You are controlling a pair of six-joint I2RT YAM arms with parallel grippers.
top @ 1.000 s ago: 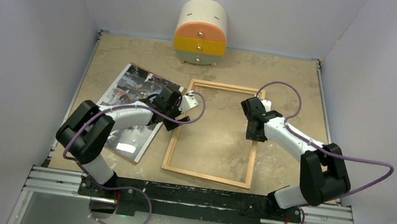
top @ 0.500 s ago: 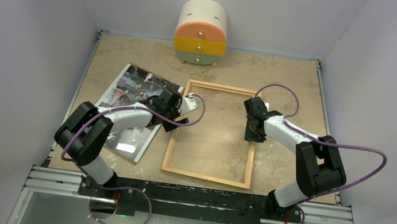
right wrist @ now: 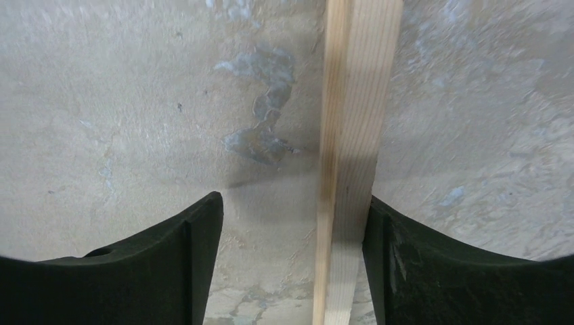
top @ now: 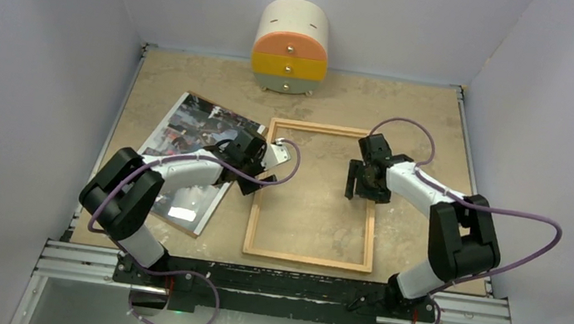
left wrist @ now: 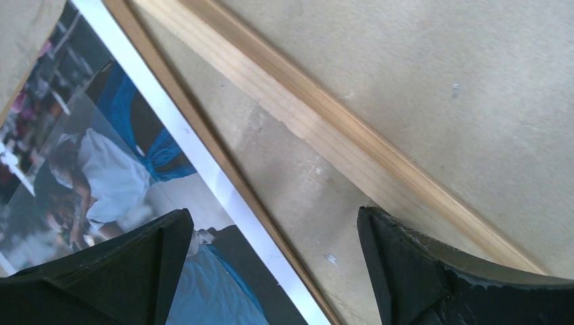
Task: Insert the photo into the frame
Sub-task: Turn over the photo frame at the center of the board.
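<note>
Photo [top: 187, 128] lies flat on the surface [top: 416, 112], left of centre and turned at a slant, its glossy print of figures in blue, white and dark tones facing up. Its right-hand edge sits just beside the left rail of the frame [top: 308, 259] but outside it. That frame, thin light wood, lies flat in the middle of the surface, and bare surface shows through its opening.

The left end effector [left wrist: 272, 223] hangs low over the gap between the two, jaws spread wide and gripping nothing. In the left wrist view one finger [left wrist: 122, 271] is over the photo's white-bordered edge and the other finger [left wrist: 440, 277] is over the frame's left rail.

The right end effector [right wrist: 292, 203] is at the frame's right rail, also spread. The rail runs between its fingers, close against the right-hand finger [right wrist: 460, 271] and well clear of the other [right wrist: 135, 271], so it is not pinched.

At the far edge stands a round cabinet [top: 292, 49] with orange, yellow and green drawers, well apart from both arms
</note>
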